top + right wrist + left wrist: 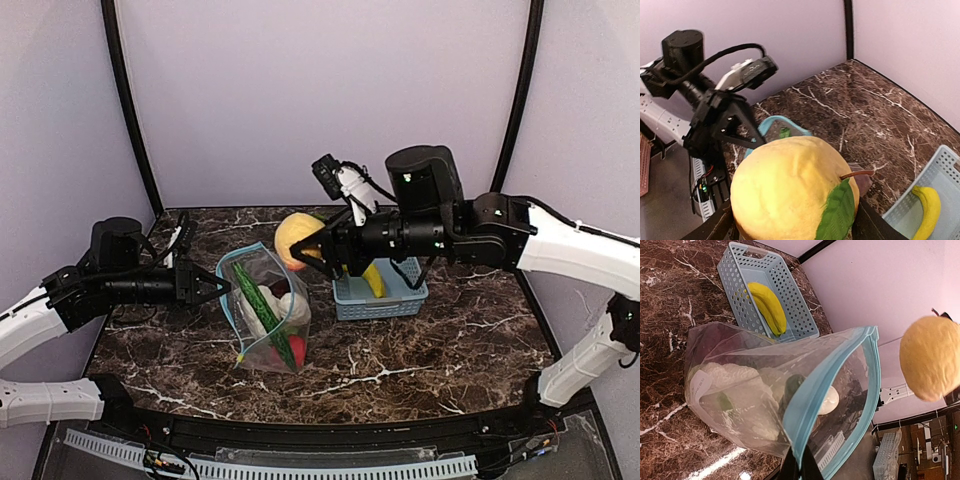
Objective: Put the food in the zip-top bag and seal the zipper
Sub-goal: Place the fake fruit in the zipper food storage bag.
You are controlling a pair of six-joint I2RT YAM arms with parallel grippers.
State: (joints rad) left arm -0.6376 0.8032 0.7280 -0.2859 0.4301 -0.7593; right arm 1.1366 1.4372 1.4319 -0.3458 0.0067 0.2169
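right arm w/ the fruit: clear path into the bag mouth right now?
Probably yes. The left gripper pinches the zip-top bag by its teal rim, holding the mouth open, and the right gripper holds the yellow-orange fruit just beside it with nothing between. The cucumber inside may crowd it.

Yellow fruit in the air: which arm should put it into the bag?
Right: the right gripper holds the yellow fruit near the open bag, while the left gripper pinches the teal zipper, holding it open.
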